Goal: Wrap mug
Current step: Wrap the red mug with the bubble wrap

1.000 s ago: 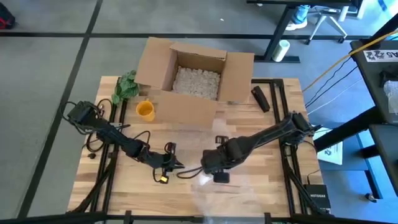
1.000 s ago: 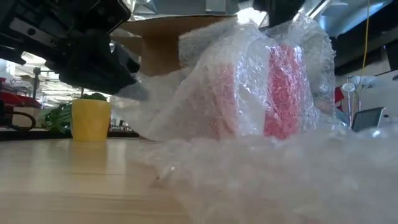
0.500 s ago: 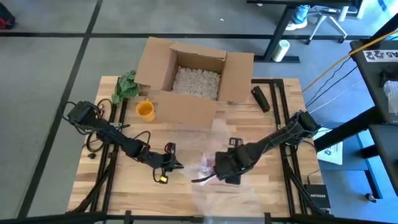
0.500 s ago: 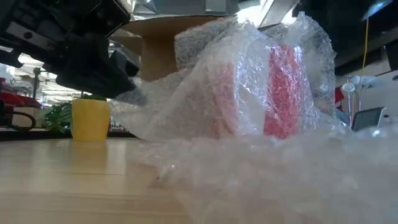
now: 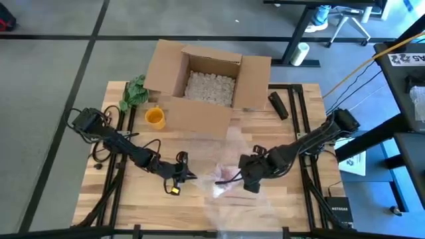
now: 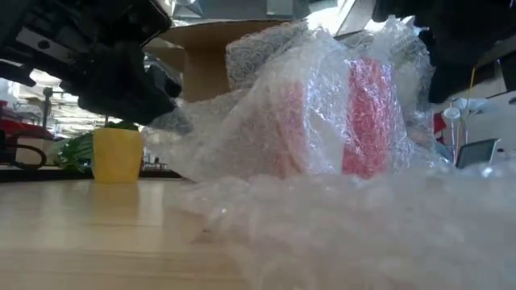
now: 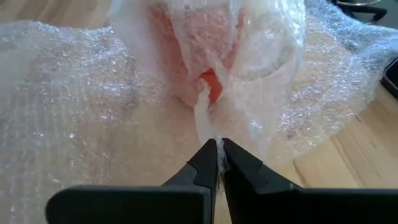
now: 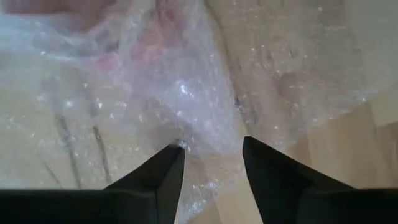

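As I logged it, left gripper (image 5: 188, 175) sat pinched on the bubble wrap (image 5: 232, 199) edge; the red mug (image 5: 224, 180), swaddled mid-table, lay at its three o'clock. Right gripper (image 5: 244, 178), fingers spread, stood at the mug's three o'clock, equally near.

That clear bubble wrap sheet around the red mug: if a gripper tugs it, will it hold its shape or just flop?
Probably flop: the clear bubble wrap sheet drapes in soft folds over the red mug. Where the left gripper pinches it, it bunches into a thin strand, so it looks light. A pull might loosen it.
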You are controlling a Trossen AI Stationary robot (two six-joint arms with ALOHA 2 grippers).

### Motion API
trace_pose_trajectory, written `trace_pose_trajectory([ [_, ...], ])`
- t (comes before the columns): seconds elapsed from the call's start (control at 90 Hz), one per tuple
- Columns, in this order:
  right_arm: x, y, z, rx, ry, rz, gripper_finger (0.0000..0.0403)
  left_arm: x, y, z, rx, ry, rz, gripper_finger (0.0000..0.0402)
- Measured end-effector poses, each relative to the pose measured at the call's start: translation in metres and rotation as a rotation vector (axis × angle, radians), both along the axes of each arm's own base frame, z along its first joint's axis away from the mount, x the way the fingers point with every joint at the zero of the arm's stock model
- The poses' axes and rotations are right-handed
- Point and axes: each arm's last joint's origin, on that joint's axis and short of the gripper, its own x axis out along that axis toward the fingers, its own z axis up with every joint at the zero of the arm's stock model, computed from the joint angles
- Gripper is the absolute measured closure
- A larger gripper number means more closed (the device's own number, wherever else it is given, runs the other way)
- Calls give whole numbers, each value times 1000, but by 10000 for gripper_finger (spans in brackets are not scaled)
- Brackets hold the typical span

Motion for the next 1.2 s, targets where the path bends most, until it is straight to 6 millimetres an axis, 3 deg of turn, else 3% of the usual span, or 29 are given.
trace_pose_trajectory([
  [0.1, 3, 1, -1, 13, -33, 6, 285, 0, 0, 0, 1, 0, 0, 402],
  [0.244, 3, 2, -1, 16, -40, 20, 375, 0, 0, 0, 3, 0, 0, 402],
  [0.3, 4, 2, 0, 20, -42, 26, 392, 0, 0, 0, 1, 1, 0, 402],
  [0.644, 10, 8, 15, 54, -90, 39, 398, 0, 0, 0, -15, 6, -17, 402],
  [0.8, 7, 7, 14, 35, -58, 49, 398, 0, 0, 0, -15, 6, -17, 402],
  [1.2, 18, 12, 20, 66, -188, 82, 402, 6, -1, 8, -68, -41, -57, 402],
])
